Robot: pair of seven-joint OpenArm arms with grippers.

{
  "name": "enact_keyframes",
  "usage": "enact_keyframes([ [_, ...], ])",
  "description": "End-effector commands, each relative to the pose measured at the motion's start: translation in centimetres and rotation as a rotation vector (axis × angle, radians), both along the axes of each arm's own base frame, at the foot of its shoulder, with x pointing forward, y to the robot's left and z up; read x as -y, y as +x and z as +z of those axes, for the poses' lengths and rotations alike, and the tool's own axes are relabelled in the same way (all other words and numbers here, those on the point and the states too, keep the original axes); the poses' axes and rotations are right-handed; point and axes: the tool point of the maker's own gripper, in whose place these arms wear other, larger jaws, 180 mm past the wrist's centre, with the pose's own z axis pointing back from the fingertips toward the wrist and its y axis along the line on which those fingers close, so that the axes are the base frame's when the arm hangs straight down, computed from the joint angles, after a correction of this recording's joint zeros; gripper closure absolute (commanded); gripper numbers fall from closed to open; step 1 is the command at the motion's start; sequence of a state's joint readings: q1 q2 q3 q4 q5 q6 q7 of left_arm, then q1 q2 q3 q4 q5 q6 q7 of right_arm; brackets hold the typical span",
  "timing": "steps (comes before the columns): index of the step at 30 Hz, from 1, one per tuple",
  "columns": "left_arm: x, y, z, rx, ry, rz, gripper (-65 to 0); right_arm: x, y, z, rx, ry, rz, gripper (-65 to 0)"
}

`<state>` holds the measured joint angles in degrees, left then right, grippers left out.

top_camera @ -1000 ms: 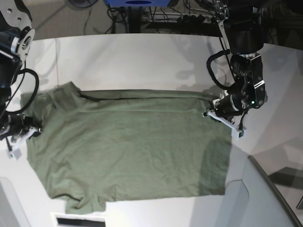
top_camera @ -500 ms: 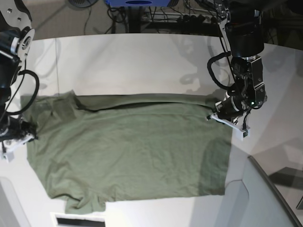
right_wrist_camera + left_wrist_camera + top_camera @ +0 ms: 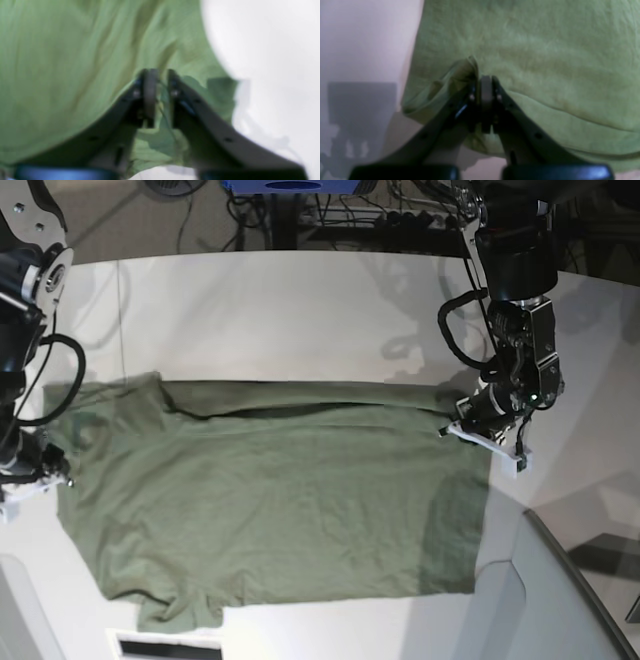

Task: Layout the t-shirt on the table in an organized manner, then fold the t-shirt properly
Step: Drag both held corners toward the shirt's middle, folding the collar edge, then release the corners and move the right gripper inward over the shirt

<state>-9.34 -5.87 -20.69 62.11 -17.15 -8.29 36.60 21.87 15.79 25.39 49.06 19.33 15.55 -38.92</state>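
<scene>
The plain olive-green short-sleeved cotton t-shirt [image 3: 270,500] lies spread across the middle of the large white matte table [image 3: 300,310], with a long doubled band of cloth along its 12 o'clock edge and one sleeve poking out at 7 o'clock. At the shirt's 3 o'clock corner the left gripper [image 3: 482,85] has its jaws pressed together on a bunched pinch of fabric. At the 9 o'clock edge the right gripper [image 3: 160,77] is slightly open and letting go of the fabric; a thin strip of green shows between its pads, though that wrist view is blurred.

The step in hand looks like releasing the grips on the 12 o'clock edge. To do it well, both grippers should open fully before moving away, so the fold line stays straight and parallel to the 6 o'clock edge. A light tension between the two pinches should keep the span from sagging; too much would drag the lower layer along the table. The grips look small, so a slow, low carry makes slipping less likely. Release is best only once the edge lies flat on the lower layer.
</scene>
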Motion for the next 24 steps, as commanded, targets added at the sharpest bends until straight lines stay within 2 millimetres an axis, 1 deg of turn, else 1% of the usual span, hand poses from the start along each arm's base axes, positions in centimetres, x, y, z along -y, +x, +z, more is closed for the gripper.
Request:
enact_keyframes([
  [1,-0.6,1.7,1.7,0.069,0.010,0.014,-5.4,1.1,1.6,2.2,0.069,-0.019,-0.012,-20.1],
  [2,-0.7,1.8,1.9,0.078,0.013,0.016,-13.7,1.1,1.6,2.2,0.071,-0.020,-0.014,-26.3],
  [3,-0.8,1.9,2.1,0.086,0.016,0.017,-23.4,1.1,1.6,2.3,0.072,-0.021,-0.014,-32.7],
  [4,-0.8,2.0,2.1,0.090,0.015,0.018,-31.9,1.1,1.7,2.3,0.075,-0.019,-0.014,-37.1],
  [5,-0.7,2.1,2.3,0.096,0.011,0.020,-40.8,1.3,1.8,2.8,0.089,-0.028,-0.014,-39.2],
  [6,-0.7,2.1,2.3,0.097,0.012,0.020,-49.2,1.5,2.0,3.6,0.110,-0.046,-0.011,-38.7],
  [7,-0.9,2.3,2.6,0.109,0.013,0.024,-55.9,1.8,1.7,4.1,0.125,-0.071,-0.004,-37.5],
  [8,-1.5,2.5,3.3,0.135,0.019,0.044,-61.2,1.8,1.6,5.1,0.151,-0.102,0.012,-36.5],
  [9,-2.4,2.8,4.2,0.172,0.023,0.074,-65.0,1.6,1.3,6.3,0.183,-0.137,0.039,-35.7],
  [10,-3.3,2.8,5.1,0.204,0.028,0.107,-65.0,1.3,0.8,7.1,0.200,-0.165,0.072,-35.7],
  [11,-4.4,2.9,6.4,0.240,0.037,0.134,-65.0,0.3,0.1,7.5,0.204,-0.183,0.121,-35.7],
  [12,-5.0,2.9,7.4,0.272,0.037,0.163,-65.0,-0.8,-0.7,7.8,0.200,-0.195,0.168,-35.7],
  [13,-5.8,2.1,7.8,0.283,0.045,0.192,-65.0,-1.7,-1.5,8.0,0.188,-0.211,0.210,-35.7],
  [15,-7.1,1.0,9.1,0.314,0.080,0.215,-65.0,-3.9,-3.1,7.2,0.140,-0.235,0.313,-35.6],
  [16,-7.3,0.5,9.4,0.320,0.097,0.210,-65.0,-5.4,-3.9,6.5,0.116,-0.247,0.376,-35.6],
  [18,-7.2,-1.2,9.5,0.319,0.131,0.168,-62.0,-8.7,-5.4,5.1,0.091,-0.252,0.489,-35.4],
  [20,-6.6,-2.7,9.3,0.316,0.149,0.095,-56.9,-11.1,-6.7,3.9,0.080,-0.245,0.562,-35.1],
  [21,-6.5,-3.5,9.2,0.308,0.163,0.060,-54.0,-11.9,-7.2,3.5,0.078,-0.238,0.584,-34.1],
  [24,-6.1,-6.3,7.8,0.258,0.179,-0.013,-40.3,-13.5,-8.2,2.5,0.072,-0.216,0.618,-26.1],
])
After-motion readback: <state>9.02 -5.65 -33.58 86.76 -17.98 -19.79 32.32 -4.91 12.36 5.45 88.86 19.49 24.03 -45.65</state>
